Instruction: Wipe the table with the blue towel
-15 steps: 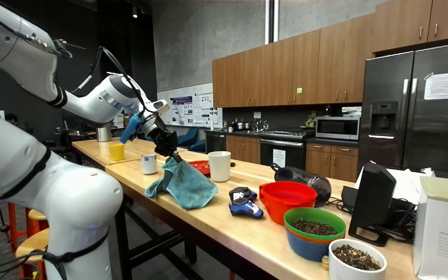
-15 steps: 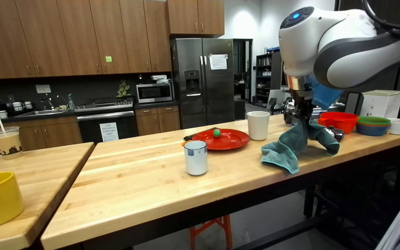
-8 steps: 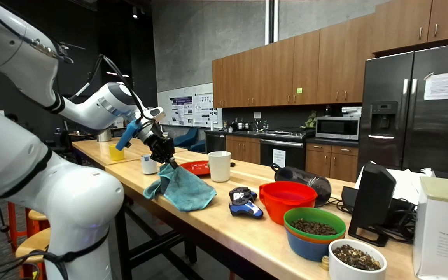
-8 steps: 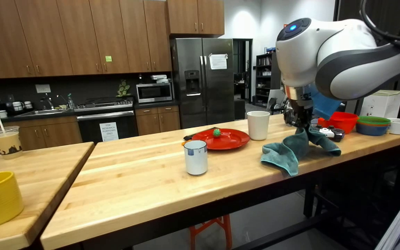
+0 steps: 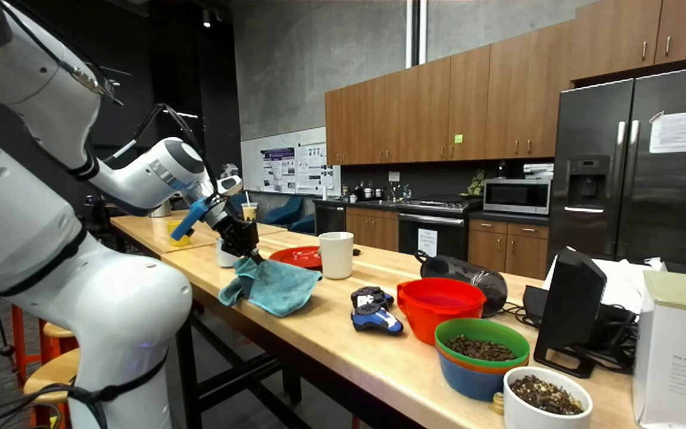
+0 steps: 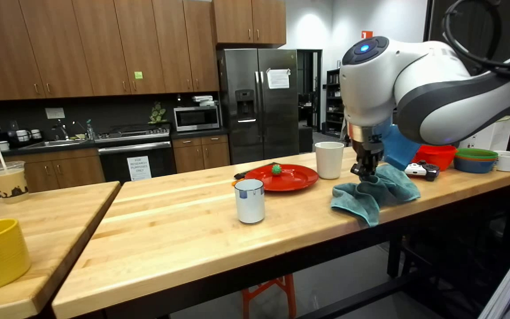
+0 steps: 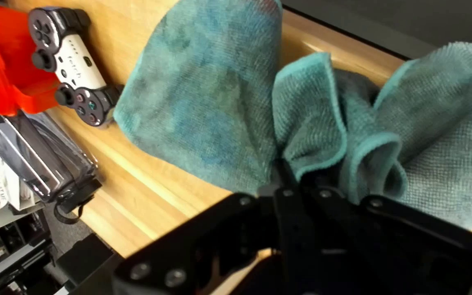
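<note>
The blue-green towel [image 5: 283, 287] lies draped and bunched on the wooden table [image 5: 343, 351], near its front edge. It also shows in an exterior view [image 6: 394, 184] and in the wrist view [image 7: 203, 106], where blue stains mark one flap. My gripper [image 5: 256, 257] points down at a tilt, low over the table, with its fingertips in the towel's gathered folds. In the wrist view the gripper [image 7: 301, 174] has its fingers close together, shut on the towel. Folds partly hide the fingertips. The towel spreads out on both sides of them.
A white cup [image 6: 329, 160], a red plate [image 6: 299, 179] with a small green ball [image 6: 276, 169] and a white mug [image 6: 249, 201] stand near the towel. Game controllers [image 5: 374, 310], a red bowl [image 5: 438, 310], stacked bowls [image 5: 480, 378] and a dark pitcher [image 5: 468, 280] are on the far side.
My gripper has moved lower and towards the white mug, away from the controllers. The towel's flap on the controllers' side has been drawn the same way and lies flatter; the mug-side end has barely moved.
</note>
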`<control>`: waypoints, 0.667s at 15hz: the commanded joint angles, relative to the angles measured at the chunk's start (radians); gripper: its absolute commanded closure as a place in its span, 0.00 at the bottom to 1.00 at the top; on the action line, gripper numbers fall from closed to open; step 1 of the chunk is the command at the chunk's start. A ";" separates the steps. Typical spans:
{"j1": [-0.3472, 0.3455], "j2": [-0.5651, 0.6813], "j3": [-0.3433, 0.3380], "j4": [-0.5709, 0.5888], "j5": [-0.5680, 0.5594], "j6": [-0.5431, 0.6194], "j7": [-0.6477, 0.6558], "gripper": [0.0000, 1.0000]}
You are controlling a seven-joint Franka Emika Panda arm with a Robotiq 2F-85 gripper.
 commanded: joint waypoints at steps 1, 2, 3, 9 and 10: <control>0.005 0.057 0.009 0.040 -0.034 0.056 0.054 0.99; 0.005 0.065 0.013 0.046 -0.038 0.072 0.063 0.99; 0.004 0.072 0.016 0.052 -0.041 0.088 0.075 0.99; -0.013 0.126 0.023 0.108 -0.095 0.176 0.150 0.99; -0.014 0.139 0.026 0.118 -0.108 0.187 0.160 0.99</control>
